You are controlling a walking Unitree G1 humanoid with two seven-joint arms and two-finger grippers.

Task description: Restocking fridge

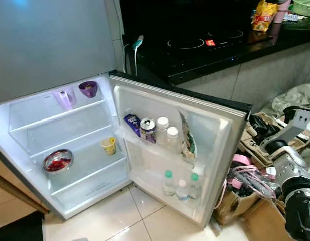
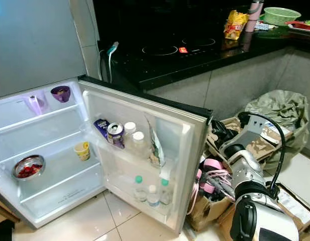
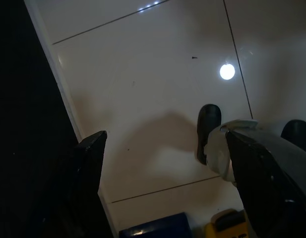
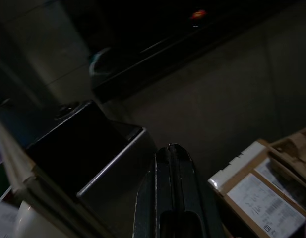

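**A:** Open fridge?

**B:** Yes. Small fridge low against the tiled floor, door swung wide toward the black surface. Lit inside. On the top shelf, toward its front edge, a clear pitcher and beside it a purple cup. On the lowest shelf, at its door-side front corner, a yellow cup. On the lowest shelf, near its outer front corner, a steel bowl of red food.

**A:** And the door racks?

**B:** Upper rack: purple packet, drink can just beside it, then two white-capped bottles, then a tall foil bag leaning at the far end. Lower rack: three small bottles, two with green caps and one with a white cap, standing together.

**A:** Hands?

**B:** Right hand raised beside the edge of the fridge door, fingers pressed flat together, gripping nothing; right arm silver, seen at the lower corner over cardboard boxes stuffed with pink cables. Left hand hanging over pale floor tiles, fingers spread wide apart, nothing between them.

**A:** Elsewhere?

**B:** Induction hob set into the black surface, a yellow snack bag near its far edge, a green basket at the far corner. Crumpled grey bag on the floor past the boxes.
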